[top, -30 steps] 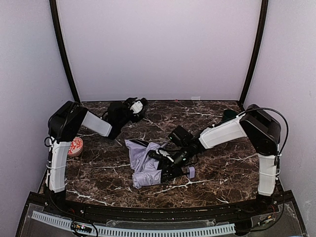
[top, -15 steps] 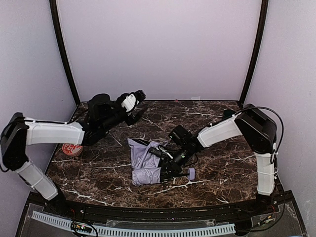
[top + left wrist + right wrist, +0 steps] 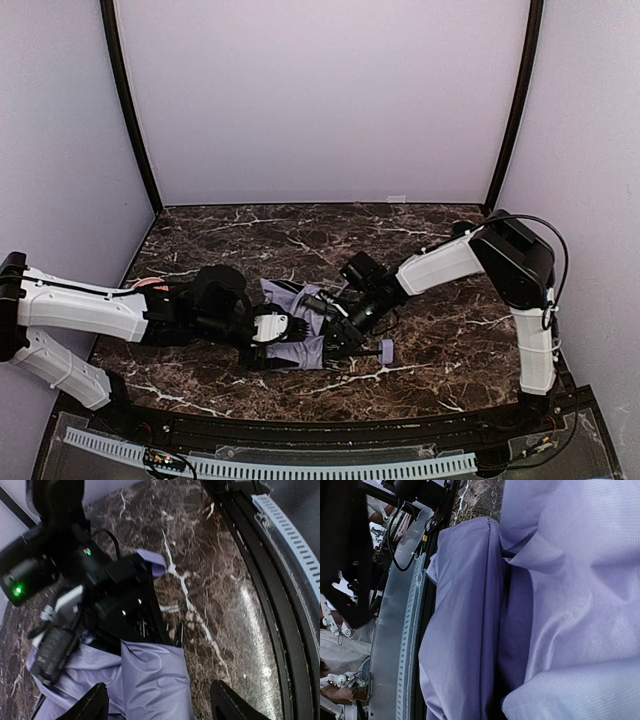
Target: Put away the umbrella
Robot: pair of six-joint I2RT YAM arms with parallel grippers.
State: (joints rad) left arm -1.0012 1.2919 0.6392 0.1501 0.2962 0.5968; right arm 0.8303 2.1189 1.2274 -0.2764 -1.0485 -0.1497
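Top external view: the marbled worktop point(image 3: 450, 370) carries the umbrella point(image 3: 298, 354), a crumpled lavender bundle with black ribs spilling out, lying between the two hands. I judge the step in hand to be gathering the loose canopy into a tight roll. The left hand point(image 3: 288, 336) is spread wide, with fabric just ahead between its fingers point(image 3: 95, 705), not yet pinched. The right hand point(image 3: 345, 325) sits among the ribs; I cannot tell whether it is clamped, since its wrist view doesn't show the fingers' grip. The next move calls for closing the left hand on the folds without snagging ribs. The handle knob point(image 3: 386, 350) lies just beside the right hand. No sleeve or bin shows; a small reddish thing point(image 3: 150, 284) behind the left arm is unidentifiable.
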